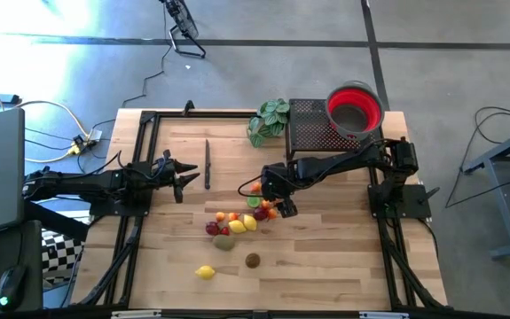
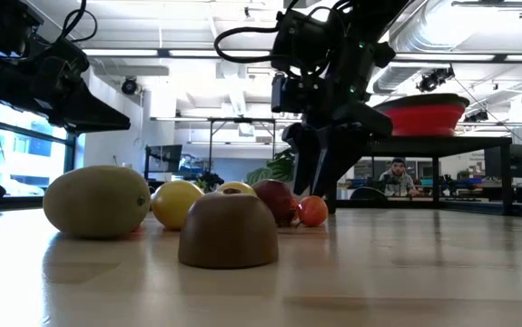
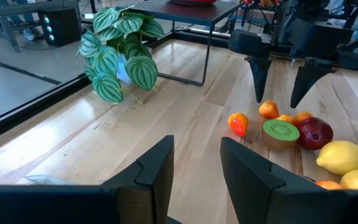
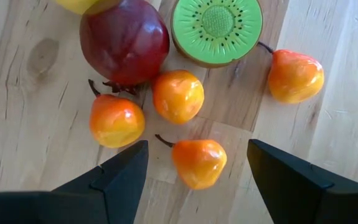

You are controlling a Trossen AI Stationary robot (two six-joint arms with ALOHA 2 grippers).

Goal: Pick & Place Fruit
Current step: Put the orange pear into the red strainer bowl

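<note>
The fruit (image 1: 237, 226) is clustered on the table (image 1: 325, 266) near its middle, with a lemon (image 1: 205, 272) and a brown piece (image 1: 252, 260) set apart toward six o'clock. The right gripper (image 1: 277, 204) is held just above the cluster's one o'clock edge, fingers spread wide around an orange pear-shaped piece (image 4: 197, 163) (nothing is gripped). The left gripper (image 1: 186, 177) is parked at nine o'clock, part open and empty. The red bowl (image 1: 354, 108) is seen at one o'clock.

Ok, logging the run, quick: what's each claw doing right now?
Left claw: partly open, empty, parked away from the fruit.
Right claw: open, empty, poised over a small orange fruit.
</note>
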